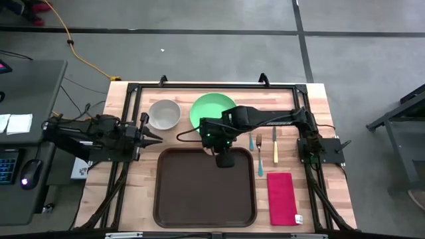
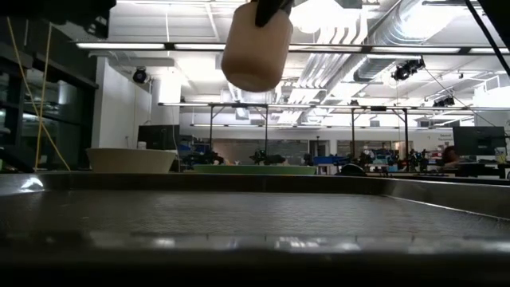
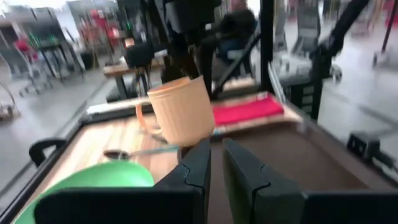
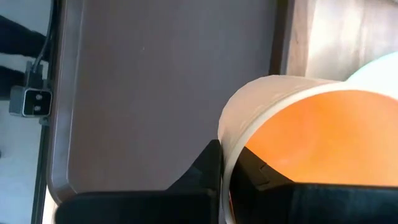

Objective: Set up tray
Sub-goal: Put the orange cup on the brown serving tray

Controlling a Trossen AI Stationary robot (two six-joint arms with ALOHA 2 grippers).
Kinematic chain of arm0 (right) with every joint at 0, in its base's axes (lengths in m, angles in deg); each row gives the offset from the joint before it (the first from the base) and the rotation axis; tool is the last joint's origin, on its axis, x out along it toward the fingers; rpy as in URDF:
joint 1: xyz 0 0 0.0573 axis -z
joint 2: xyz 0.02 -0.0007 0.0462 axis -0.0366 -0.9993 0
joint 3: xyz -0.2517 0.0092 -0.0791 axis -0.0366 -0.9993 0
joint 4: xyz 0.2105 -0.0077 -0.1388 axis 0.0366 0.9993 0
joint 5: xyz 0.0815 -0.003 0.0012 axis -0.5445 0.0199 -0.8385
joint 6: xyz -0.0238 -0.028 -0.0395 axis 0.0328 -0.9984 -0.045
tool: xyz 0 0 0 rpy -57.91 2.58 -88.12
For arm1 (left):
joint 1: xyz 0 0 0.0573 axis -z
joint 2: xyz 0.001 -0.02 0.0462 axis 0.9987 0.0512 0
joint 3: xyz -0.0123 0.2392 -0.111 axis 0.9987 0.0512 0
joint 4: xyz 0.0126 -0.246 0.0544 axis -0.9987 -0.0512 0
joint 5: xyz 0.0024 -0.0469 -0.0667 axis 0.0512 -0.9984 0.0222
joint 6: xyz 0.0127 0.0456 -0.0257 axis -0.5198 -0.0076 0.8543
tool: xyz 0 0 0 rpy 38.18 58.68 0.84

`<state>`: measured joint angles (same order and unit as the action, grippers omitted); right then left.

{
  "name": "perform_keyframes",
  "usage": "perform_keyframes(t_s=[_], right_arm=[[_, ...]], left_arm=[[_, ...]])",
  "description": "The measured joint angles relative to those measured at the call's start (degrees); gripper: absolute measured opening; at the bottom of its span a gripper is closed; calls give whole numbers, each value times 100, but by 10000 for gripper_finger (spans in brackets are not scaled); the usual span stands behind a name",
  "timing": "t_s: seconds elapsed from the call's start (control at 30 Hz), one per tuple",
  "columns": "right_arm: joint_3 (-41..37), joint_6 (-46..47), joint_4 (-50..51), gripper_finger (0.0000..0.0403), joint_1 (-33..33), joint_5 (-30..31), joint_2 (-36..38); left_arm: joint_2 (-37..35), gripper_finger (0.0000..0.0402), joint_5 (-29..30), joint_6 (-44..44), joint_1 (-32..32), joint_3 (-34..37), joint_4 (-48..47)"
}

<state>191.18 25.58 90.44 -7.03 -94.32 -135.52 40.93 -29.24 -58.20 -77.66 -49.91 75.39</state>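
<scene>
Right gripper (image 4: 225, 180) pinches the rim of a cream cup (image 3: 180, 112), orange inside, hanging clear above the brown tray (image 1: 204, 189), which lies directly beneath it. Green plate (image 1: 211, 107) sits just behind the gripper, white bowl (image 1: 163, 113) farther off. Left gripper (image 3: 214, 168) moves beside the tray, fingers slightly parted, empty.

wooden table (image 1: 133, 199), tray (image 1: 199, 192), bowl (image 1: 163, 113), plate (image 1: 207, 106), fork (image 1: 259, 147), knife (image 1: 275, 147), napkin (image 1: 282, 198)
</scene>
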Motion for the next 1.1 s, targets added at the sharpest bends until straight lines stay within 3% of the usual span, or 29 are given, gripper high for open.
perform_keyframes(t_s=[0.33, 0.57, 0.77, 1.1], right_arm=[[0, -64, -389, 0, -17, -184, -44], [0, -68, -744, 0, -158, -203, -44], [0, -57, -896, 0, -201, -269, -44], [0, -86, -1031, 0, -256, -258, -44]], left_arm=[[1879, 74, 3, -451, -2, -1672, -1166], [2713, 74, -4, -613, -2, -2432, -1777], [3074, 74, -5, -779, -2, -2816, -2019], [3084, 74, -3, -680, -2, -2855, -2295]])
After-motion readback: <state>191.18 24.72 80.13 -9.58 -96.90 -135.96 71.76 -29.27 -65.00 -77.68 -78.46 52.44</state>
